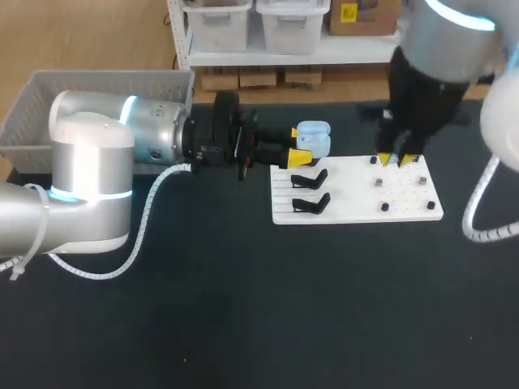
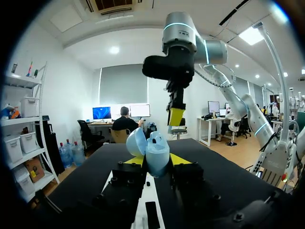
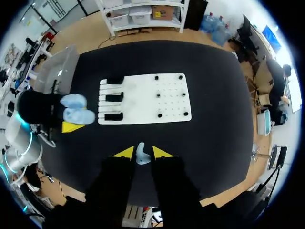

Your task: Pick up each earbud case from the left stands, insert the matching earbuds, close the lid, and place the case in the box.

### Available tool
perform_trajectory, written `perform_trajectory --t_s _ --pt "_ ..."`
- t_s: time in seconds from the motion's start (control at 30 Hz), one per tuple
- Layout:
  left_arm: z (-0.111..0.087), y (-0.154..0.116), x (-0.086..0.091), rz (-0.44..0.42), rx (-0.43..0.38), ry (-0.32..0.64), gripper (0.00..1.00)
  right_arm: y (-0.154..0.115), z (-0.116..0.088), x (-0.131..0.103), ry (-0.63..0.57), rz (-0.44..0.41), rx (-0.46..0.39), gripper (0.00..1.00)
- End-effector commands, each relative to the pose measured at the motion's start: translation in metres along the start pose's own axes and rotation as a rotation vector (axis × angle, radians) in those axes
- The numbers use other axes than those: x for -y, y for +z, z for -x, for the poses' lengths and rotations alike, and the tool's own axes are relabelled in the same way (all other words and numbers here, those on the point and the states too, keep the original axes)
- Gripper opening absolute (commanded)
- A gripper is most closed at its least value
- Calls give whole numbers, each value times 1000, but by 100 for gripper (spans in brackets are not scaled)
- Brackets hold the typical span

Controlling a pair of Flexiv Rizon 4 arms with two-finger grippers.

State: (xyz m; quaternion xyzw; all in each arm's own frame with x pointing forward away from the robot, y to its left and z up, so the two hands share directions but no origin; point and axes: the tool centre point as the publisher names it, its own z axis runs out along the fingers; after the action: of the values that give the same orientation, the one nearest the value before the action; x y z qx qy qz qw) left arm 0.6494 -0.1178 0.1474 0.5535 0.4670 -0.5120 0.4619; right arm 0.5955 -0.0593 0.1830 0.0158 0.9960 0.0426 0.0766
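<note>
Head view: my left arm [image 1: 89,174] is nearest, coming in from the left and lying across the table [image 1: 243,324]. The left gripper [image 1: 298,146] is clamped on an open light-blue earbud case [image 1: 314,138], lid up, held just off the far-left corner of the white board [image 1: 357,212]. Black stands [image 1: 308,178] sit on the board's left part (two show here). The right gripper [image 1: 396,160] hangs over the board's far-right part. The grey box [image 1: 89,85] is at the far left, behind my left arm.

Left wrist view: the case sits between my two yellow tips, pinched from both sides, lid tilted open. The right gripper hangs above and beyond it.

Right wrist view: my yellow tips are closed on a small pale earbud [image 3: 141,155], one tip on each side (contact looks firm). Well below it is the board with three stands; the open case is held up beside the board's stand end, in the left gripper.
</note>
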Motion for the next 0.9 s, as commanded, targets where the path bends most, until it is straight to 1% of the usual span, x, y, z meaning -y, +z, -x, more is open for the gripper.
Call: perform_trajectory --t_s 0.03,0.23,0.33,0.43,0.9 --pt "-1 0 1 6 3 4 0 -37 1 -23 -39 -33 -5 0" --pt "-1 0 1 6 3 4 0 -39 6 -56 -111 -66 -5 0" --pt "-1 0 1 6 3 4 0 -37 11 -70 -120 -70 -3 0" --pt "-1 0 1 6 3 4 0 -32 16 -79 -119 -78 4 0" --pt "-1 0 1 6 3 4 0 -31 18 -82 -115 -75 -2 0"
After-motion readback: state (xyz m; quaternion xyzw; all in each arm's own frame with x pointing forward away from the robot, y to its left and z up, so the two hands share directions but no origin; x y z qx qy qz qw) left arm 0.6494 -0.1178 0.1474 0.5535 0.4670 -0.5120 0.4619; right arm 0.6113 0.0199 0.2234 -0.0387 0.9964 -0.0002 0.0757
